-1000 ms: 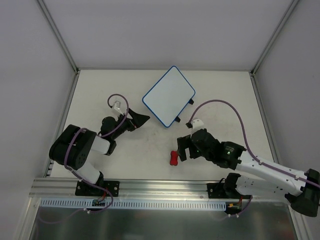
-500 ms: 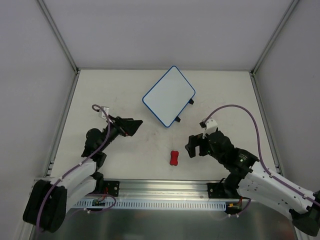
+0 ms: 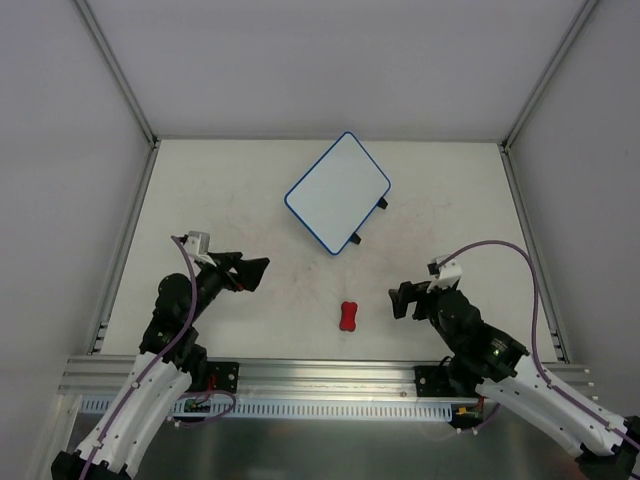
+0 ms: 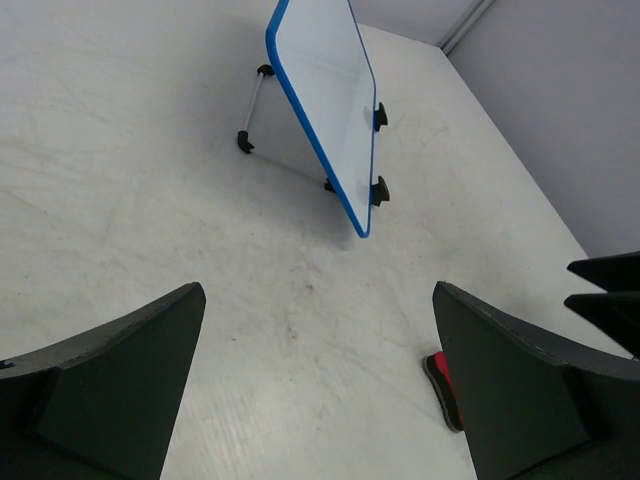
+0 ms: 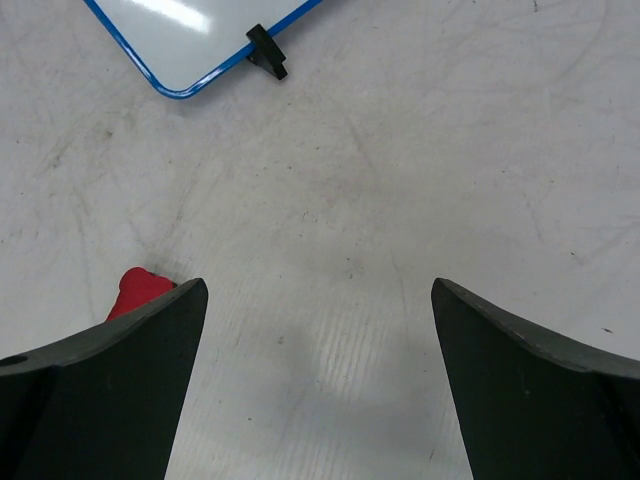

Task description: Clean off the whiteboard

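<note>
The whiteboard [image 3: 338,192], white with a blue rim and two black tabs, stands propped at the table's middle back. Its surface looks blank. It shows in the left wrist view [image 4: 325,95] on a thin metal leg, and its corner shows in the right wrist view [image 5: 190,35]. The red bone-shaped eraser [image 3: 348,316] lies on the table in front of it, also in the left wrist view [image 4: 445,385] and the right wrist view [image 5: 140,291]. My left gripper [image 3: 252,270] is open and empty, left of the eraser. My right gripper [image 3: 400,298] is open and empty, right of the eraser.
The tabletop [image 3: 450,210] is pale with faint scuffs. Grey walls enclose it at the back and sides. An aluminium rail [image 3: 320,375] runs along the near edge by the arm bases.
Both arms have drawn back toward the near edge. My right gripper has moved away from the eraser, which stays on the table. My left gripper has moved down and left, away from the whiteboard.
</note>
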Available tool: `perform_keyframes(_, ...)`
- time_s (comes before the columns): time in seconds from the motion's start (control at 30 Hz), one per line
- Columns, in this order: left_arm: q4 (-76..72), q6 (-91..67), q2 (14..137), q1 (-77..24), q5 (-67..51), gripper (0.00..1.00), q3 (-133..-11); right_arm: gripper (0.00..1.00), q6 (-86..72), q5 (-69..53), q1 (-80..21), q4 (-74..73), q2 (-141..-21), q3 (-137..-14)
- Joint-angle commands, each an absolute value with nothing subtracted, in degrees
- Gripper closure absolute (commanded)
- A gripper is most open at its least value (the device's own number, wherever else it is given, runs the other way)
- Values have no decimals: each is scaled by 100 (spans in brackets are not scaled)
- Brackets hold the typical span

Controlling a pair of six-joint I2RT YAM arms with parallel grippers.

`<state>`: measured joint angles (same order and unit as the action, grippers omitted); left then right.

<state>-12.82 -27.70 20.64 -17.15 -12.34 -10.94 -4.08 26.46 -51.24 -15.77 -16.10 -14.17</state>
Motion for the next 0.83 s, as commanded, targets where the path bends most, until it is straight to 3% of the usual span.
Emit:
perform_keyframes(0.0, -817, -2267, 1697, -1661, -1082, 1, -801, 1, -527, 3173, -5115, -1292, -1371, -1380)
perform_keyframes(0.17, -791, -2364, 1239, -1661, -1002, 1, -659, 1, -536, 3217, -5115, -1213, -1766, -1441)
perform_keyframes(0.4, -791, -2382, 1678, -1661, -984, 1, -790, 1, -554, 3164, -5115, -1143, -2381, -1635)
perform_keyframes(0.8, -791, -2382, 1872, -1661, -1143, 1, -879, 1, -571, 3208, -5115, -1099, -2408, -1608)
